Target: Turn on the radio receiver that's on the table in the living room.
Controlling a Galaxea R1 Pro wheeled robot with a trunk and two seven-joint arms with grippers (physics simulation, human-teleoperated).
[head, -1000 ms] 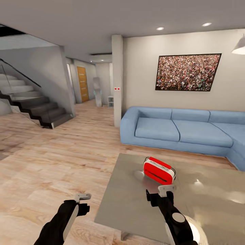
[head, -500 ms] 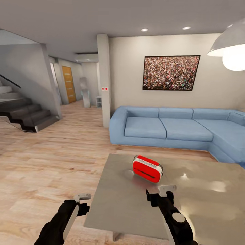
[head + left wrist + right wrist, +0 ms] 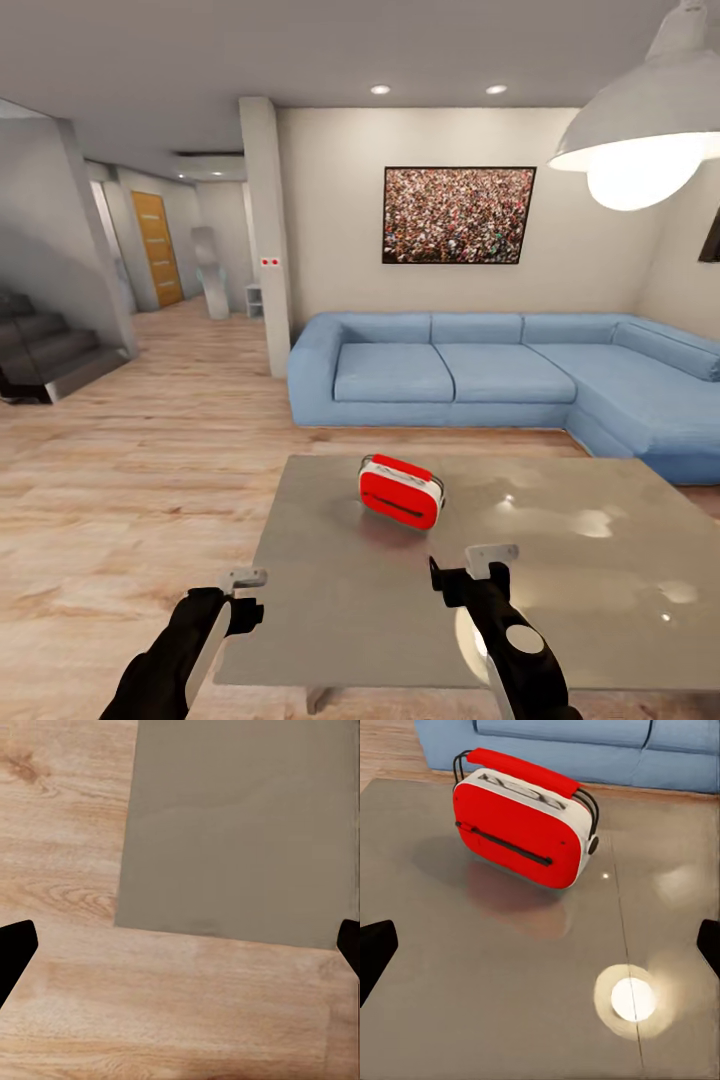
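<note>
Framing shifted between the earlier head pictures and this one: stairs have slid toward the left border, the pendant lamp [image 3: 640, 140] has come in at upper right, and both arms sit in the same spots. Read as camera and base turning, not the objects moving. Result: the table [image 3: 330, 600] now lies squarer in front of the robot.

Radio receiver [image 3: 401, 491] stands upright on the table, nearer the far edge and the left end than the centre, well clear of every edge. In the right wrist view the radio receiver [image 3: 525, 825] shows its long dark slot facing the camera and a dark knob on the end.

Right gripper [image 3: 478, 572] hangs over the near part of the table, jaws spread, radio ahead and apart from it. Left gripper [image 3: 243, 590] hovers over the floor [image 3: 180, 1020] just off the near left corner, jaws spread.

Judgement: approach nearly done; bare tabletop lies between right gripper and radio. Sofa [image 3: 480, 380] stands well behind.
</note>
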